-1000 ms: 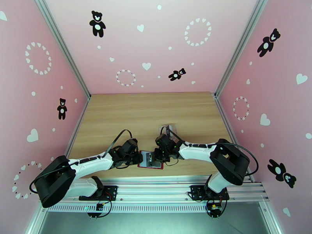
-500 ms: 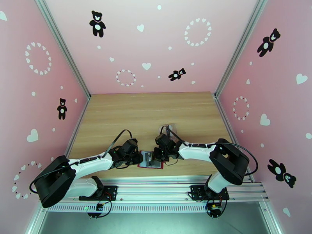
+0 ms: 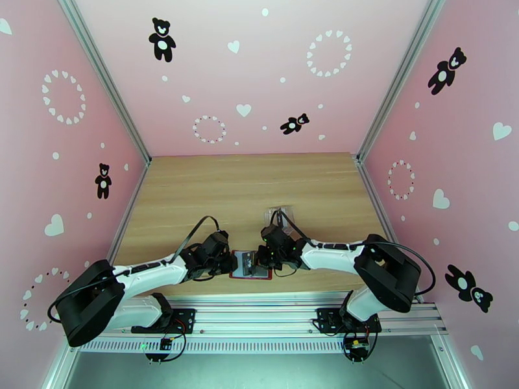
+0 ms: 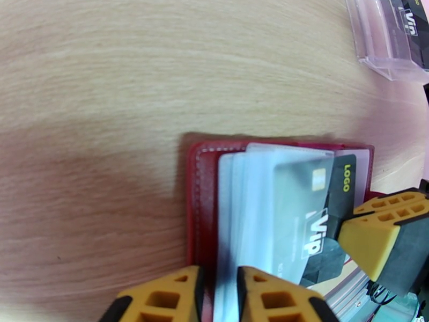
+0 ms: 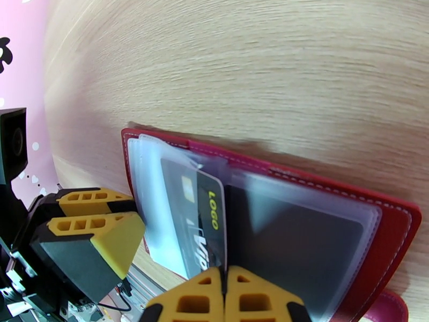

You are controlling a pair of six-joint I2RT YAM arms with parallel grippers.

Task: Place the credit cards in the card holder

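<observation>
2 white arms (image 3: 152, 272) with black joints, looping black cables (image 3: 196, 227), yellow-and-black cut-out jaws

Card holder (image 4: 199, 210): one, near centre. Clear tray (image 4: 375, 55): one, just beyond the holder. Credit cards: one dark LOGO card (image 4: 344, 191) part-way in a holder sleeve, and at least one tray card (image 4: 410, 20); any stack beneath it is not countable. Sleeves (image 4: 252, 205): several, overlapping, number unclear. Grippers: two, left gripper (image 4: 217, 288) and right gripper (image 5: 225, 291).
</observation>
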